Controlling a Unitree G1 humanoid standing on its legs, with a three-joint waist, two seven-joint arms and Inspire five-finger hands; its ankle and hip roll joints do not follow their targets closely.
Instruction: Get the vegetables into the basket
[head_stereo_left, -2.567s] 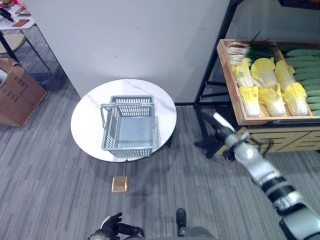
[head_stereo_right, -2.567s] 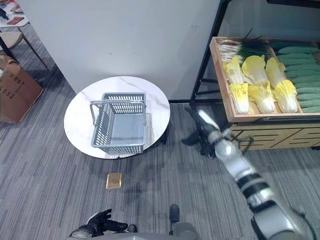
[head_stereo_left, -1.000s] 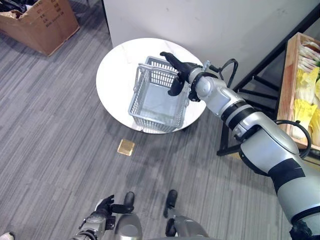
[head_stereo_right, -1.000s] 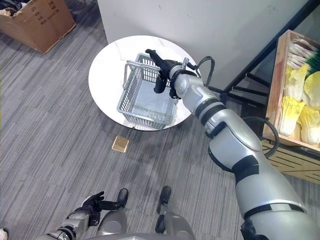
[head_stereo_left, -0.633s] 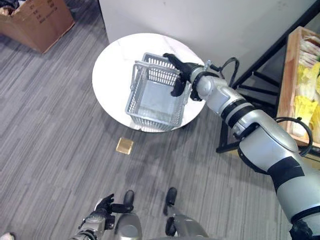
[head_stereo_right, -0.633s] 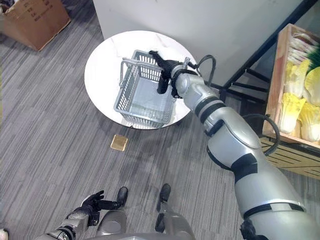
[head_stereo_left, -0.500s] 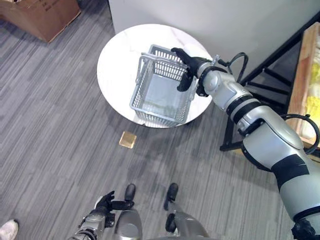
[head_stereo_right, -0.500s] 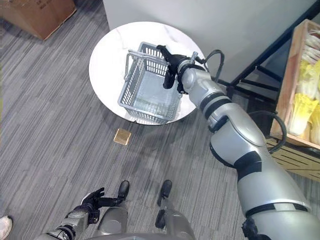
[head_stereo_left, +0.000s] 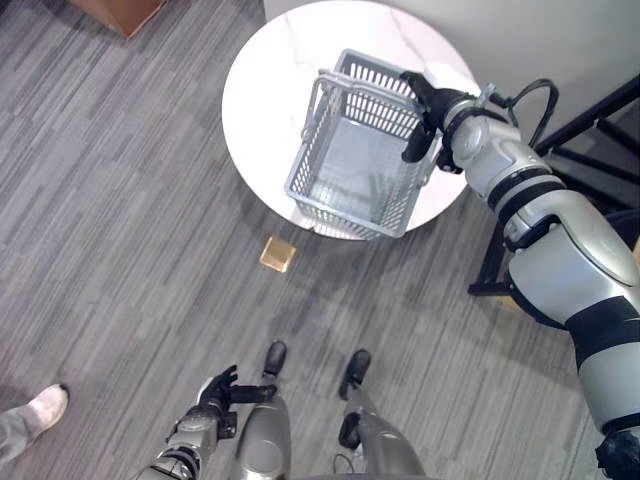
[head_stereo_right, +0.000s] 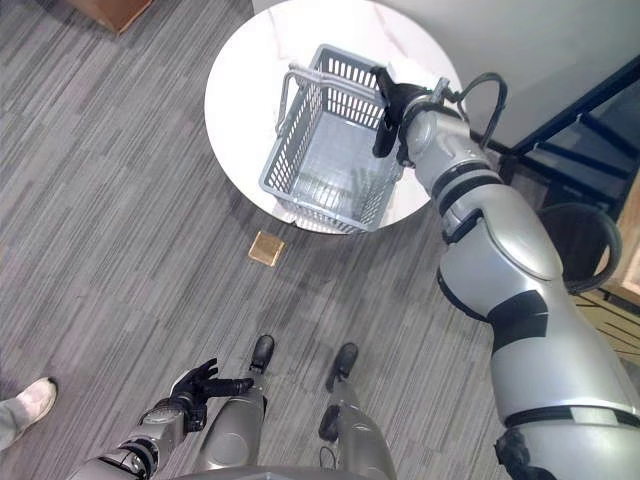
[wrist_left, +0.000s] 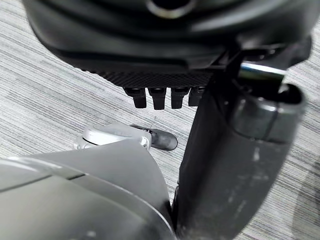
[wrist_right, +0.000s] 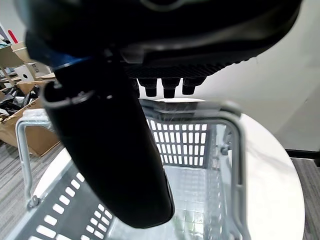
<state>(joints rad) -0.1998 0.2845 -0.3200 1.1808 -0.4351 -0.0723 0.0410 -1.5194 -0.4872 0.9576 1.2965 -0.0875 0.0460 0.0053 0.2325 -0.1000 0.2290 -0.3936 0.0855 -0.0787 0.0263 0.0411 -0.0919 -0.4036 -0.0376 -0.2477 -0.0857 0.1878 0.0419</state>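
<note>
Grey mesh basket (head_stereo_left: 360, 150) sits empty on the round marble table (head_stereo_left: 270, 90) as the right hand (head_stereo_left: 428, 110) hovers unclenched over its far rim, so best curl squarely round the handle (head_stereo_right: 300, 72) before lifting.

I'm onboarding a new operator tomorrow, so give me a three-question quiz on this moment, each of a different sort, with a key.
1. True or false: the grey basket already holds vegetables.
2. Multiple choice: the right hand is
A. by the robot's hip
B. at the basket's rim, over the round white table
C. on the small tan square on the floor
3. Fill in: the left hand hangs low by the robot's hip with its fingers ____.

Key:
1. False. The basket is empty.
2. B. Its fingers are straight at the rim, not curled round anything.
3. Open.
</note>
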